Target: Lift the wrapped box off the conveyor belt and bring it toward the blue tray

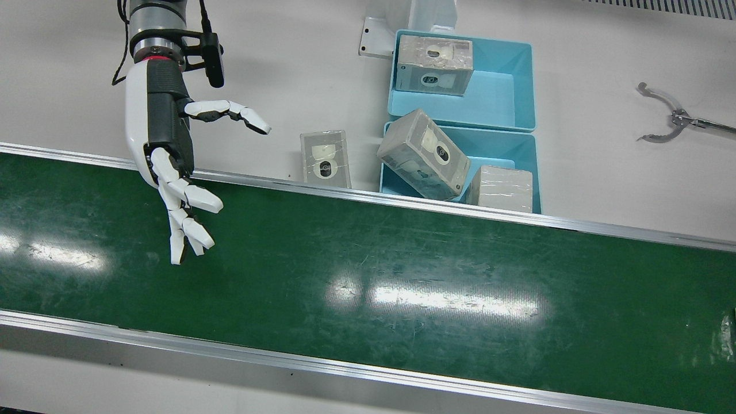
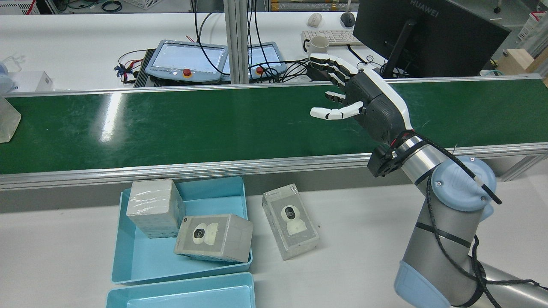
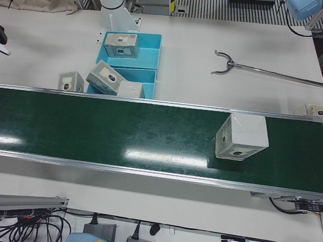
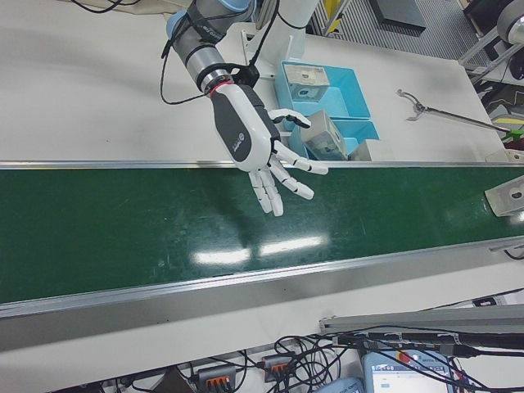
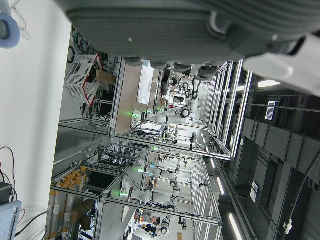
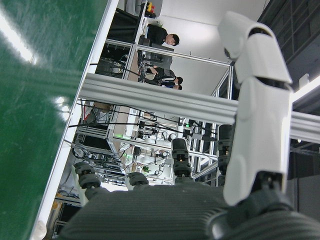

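In the front view, the right hand (image 1: 172, 155) is seen spread wide and empty above the belt (image 1: 368, 276), at the counter-side rail. Two blue trays (image 1: 514, 80) are set against that rail, three boxes in them, and a fourth box (image 1: 325, 158) lies on the counter just beside.

In the left-front view, the wrapped box (image 3: 241, 137) is found on the belt, well apart from the trays.

Of the left hand (image 5: 200, 30), only a dark underside is shown; its state cannot be told.
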### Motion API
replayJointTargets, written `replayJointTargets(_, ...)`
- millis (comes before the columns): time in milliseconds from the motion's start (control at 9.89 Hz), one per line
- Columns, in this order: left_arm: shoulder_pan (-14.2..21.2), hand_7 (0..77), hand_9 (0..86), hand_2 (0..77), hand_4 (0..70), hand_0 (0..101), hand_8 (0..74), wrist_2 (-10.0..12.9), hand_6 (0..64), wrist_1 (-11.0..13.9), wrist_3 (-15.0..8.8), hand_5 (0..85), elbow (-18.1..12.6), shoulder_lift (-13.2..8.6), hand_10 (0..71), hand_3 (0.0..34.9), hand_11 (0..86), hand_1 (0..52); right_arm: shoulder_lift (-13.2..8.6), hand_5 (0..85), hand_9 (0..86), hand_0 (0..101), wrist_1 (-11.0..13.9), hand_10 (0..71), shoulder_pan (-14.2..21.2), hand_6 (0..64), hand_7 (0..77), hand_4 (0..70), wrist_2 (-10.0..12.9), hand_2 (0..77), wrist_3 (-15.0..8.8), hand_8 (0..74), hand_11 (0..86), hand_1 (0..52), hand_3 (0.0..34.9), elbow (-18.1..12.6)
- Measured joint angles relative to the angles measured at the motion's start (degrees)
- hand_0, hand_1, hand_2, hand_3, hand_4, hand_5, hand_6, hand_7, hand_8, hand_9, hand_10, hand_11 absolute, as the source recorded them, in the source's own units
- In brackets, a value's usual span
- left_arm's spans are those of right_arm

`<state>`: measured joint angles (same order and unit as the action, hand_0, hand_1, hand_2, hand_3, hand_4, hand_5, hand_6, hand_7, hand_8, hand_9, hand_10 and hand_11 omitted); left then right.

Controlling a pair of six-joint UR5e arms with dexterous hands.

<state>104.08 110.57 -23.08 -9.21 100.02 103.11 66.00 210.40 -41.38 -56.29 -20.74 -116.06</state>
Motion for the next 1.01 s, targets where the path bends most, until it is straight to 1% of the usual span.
replayJointTargets(101,0.00,0.5,0.5,1.1,0.0,0,0.5,0.00,0.0,0.00,0.00,0.5,0.00,0.00,0.5,0.0,0.0,0.0,0.15,18.5,1.6,46,0.01,5.4,-0.68,0.0,13.6,15.8,-0.03,24.5,2.21,0.5,8.7,12.0,30.0,0.42)
replayJointTargets(202,0.00,0.5,0.5,0.5,0.0,0,0.0,0.00,0.0,0.00,0.00,0.5,0.00,0.00,0.5,0.0,0.0,0.0,-0.53,18.5,1.6,46,0.01,5.4,-1.20,0.0,13.6,15.8,-0.10,24.5,3.87,0.5,8.7,12.0,30.0,0.23)
replayJointTargets(303,0.00,0.5,0.5,0.5,0.0,0,0.5,0.00,0.0,0.00,0.00,0.5,0.00,0.00,0.0,0.0,0.0,0.0,-1.46,20.2,1.6,45,-0.01,5.4,-1.38,0.0,15.8,19.1,-0.22,21.8,4.85,0.0,9.8,13.1,30.0,-0.45)
replayJointTargets(404,0.00,0.5,0.5,0.5,0.0,0,0.5,0.00,0.0,0.00,0.00,0.5,0.00,0.00,0.0,0.0,0.0,0.0,-2.11,20.2,1.6,45,-0.16,5.4,-1.21,0.0,15.8,19.1,-0.28,21.8,5.44,0.0,9.8,13.1,30.0,-1.36)
replayJointTargets(505,0.00,0.5,0.0,1.1,0.0,0,0.5,0.00,0.0,0.00,0.00,0.5,0.00,0.00,0.5,0.0,0.0,0.0,-2.40,13.6,1.6,41,-0.62,10.4,-1.04,0.0,11.4,14.2,-0.30,16.4,5.81,0.0,15.3,5.4,30.0,-2.23)
replayJointTargets(606,0.00,0.5,0.0,0.5,0.0,0,0.5,0.00,0.0,0.00,0.00,0.5,0.00,0.00,0.5,0.0,0.0,0.0,-2.11,5.5,1.6,22,-1.85,9.3,-1.02,0.0,5.5,5.4,-0.35,2.2,6.03,13.1,13.1,1.1,30.1,-2.90)
replayJointTargets(707,0.00,0.5,0.0,1.1,0.0,0,0.0,0.00,0.0,0.00,0.00,0.5,0.00,0.00,0.5,0.0,0.0,0.0,-1.08,5.5,1.6,3,-3.61,0.5,-1.09,0.0,5.5,5.4,-0.49,2.2,6.14,13.1,4.9,1.1,30.1,-3.35)
replayJointTargets(809,0.00,0.5,0.0,0.5,0.0,0,0.5,0.00,0.0,0.00,0.00,0.5,0.00,0.00,0.5,0.0,0.0,0.0,0.28,5.5,1.1,3,-4.92,0.0,-1.31,0.0,5.5,5.4,-0.66,2.2,6.14,10.9,1.6,1.1,30.1,-3.57)
replayJointTargets(910,0.00,0.5,0.0,0.5,0.0,0,0.5,0.00,0.0,0.00,0.00,0.5,0.00,0.00,0.0,0.0,0.0,0.0,1.38,4.9,1.1,0,-5.66,0.0,-1.81,0.0,8.2,6.0,-0.84,1.6,6.04,10.9,1.6,0.5,30.3,-3.69)
replayJointTargets(1011,0.00,0.5,0.5,1.1,0.0,0,0.0,0.00,0.0,0.00,0.00,0.5,0.00,0.00,0.0,0.0,0.0,0.0,2.71,4.9,1.1,0,-5.97,0.0,-2.56,0.0,8.2,6.0,-0.99,1.6,5.90,10.9,1.6,0.5,30.3,-3.73)
